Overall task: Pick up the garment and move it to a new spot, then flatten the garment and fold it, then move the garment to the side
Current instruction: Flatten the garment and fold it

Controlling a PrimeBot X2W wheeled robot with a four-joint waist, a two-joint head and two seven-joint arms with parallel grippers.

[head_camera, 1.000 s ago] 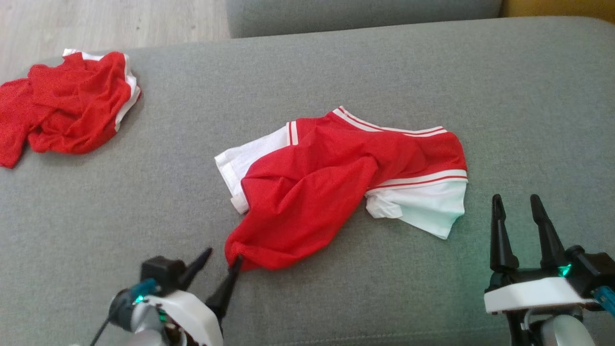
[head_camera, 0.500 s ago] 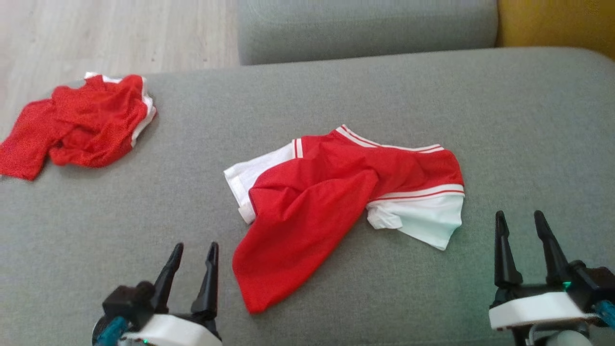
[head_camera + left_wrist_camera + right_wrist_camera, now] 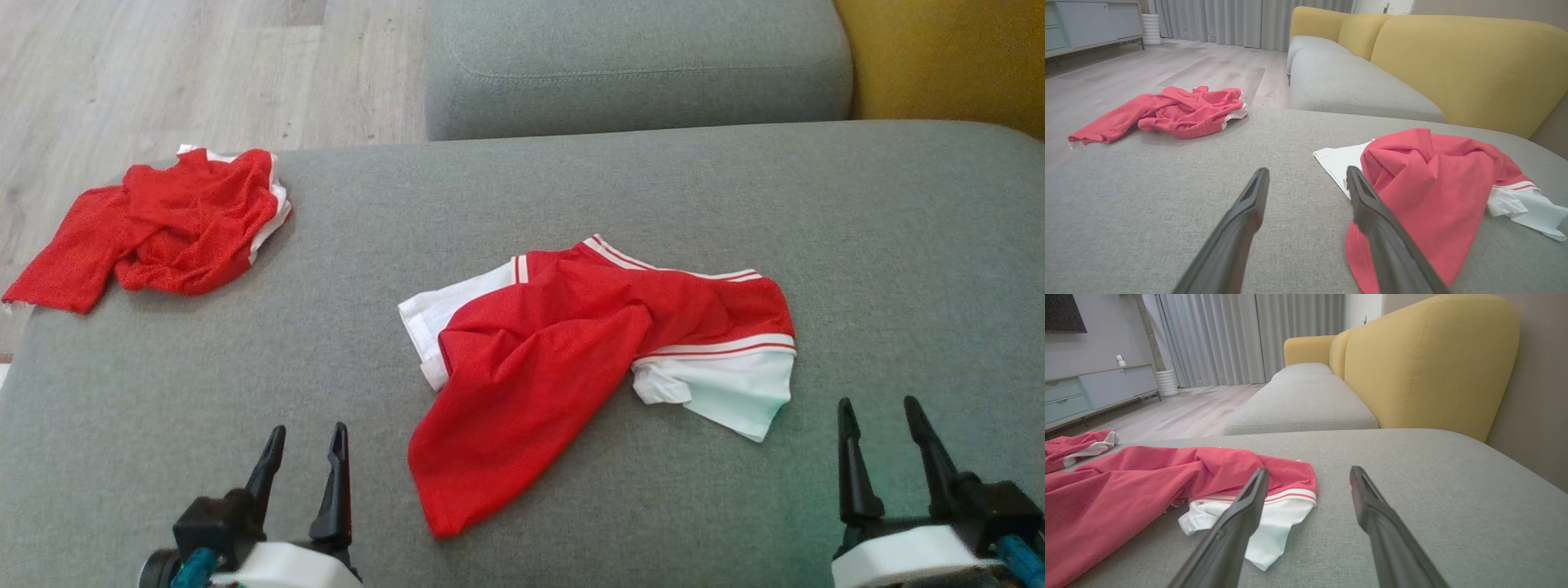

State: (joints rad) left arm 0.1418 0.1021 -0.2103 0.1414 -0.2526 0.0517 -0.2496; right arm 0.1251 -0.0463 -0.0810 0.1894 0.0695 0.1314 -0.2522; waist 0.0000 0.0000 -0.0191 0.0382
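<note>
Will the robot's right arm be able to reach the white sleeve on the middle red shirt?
Probably yes. The right arm's jaws stand open close to the white sleeve, with bare grey cushion between them and nothing in the way.

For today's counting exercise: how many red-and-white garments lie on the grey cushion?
2. A crumpled garment lies at the far left corner of the grey cushion; a spread garment lies near its middle. Folds could hide another.
</note>
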